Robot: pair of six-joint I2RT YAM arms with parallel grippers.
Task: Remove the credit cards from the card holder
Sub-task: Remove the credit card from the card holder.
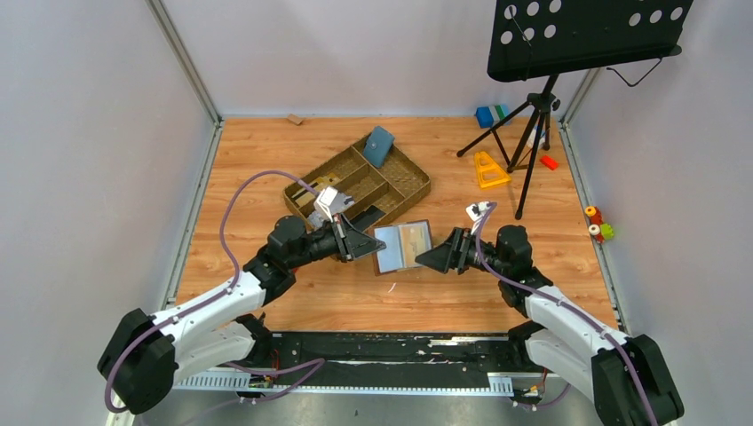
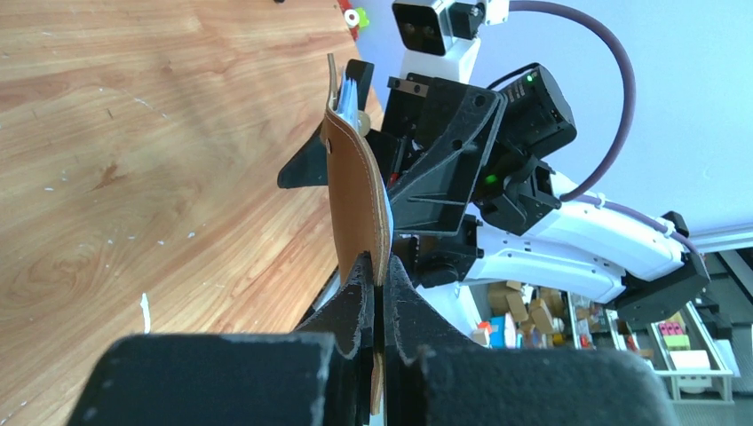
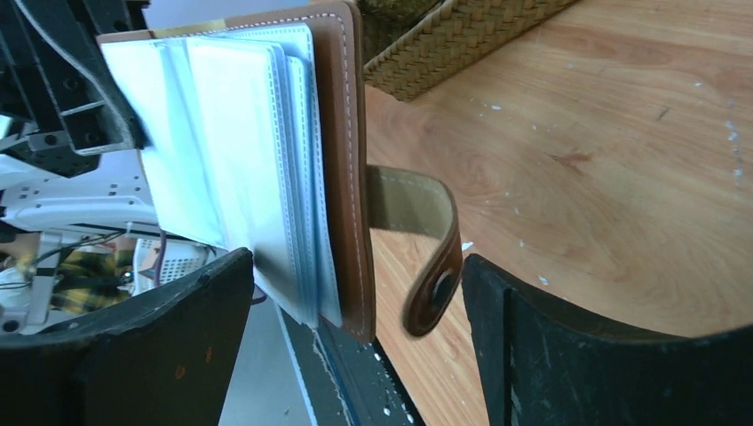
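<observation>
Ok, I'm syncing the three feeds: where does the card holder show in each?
Top external: card holder open at centre, between both grippers.
Left wrist: brown cover edge-on, centre, clamped by left gripper.
Right wrist: clear sleeves upper left, inside the open right gripper.
Shared landmark: wooden table.

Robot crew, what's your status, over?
Left gripper shut on the card holder. Right gripper open, straddling its far edge. Holder spread open, clear sleeves showing. Nothing in the way.

card holder (image 3: 349, 133) — brown leather-look, stitched | sleeves (image 3: 240, 151) glossy clear (plastic) | table (image 3: 604, 160) — wood
</observation>
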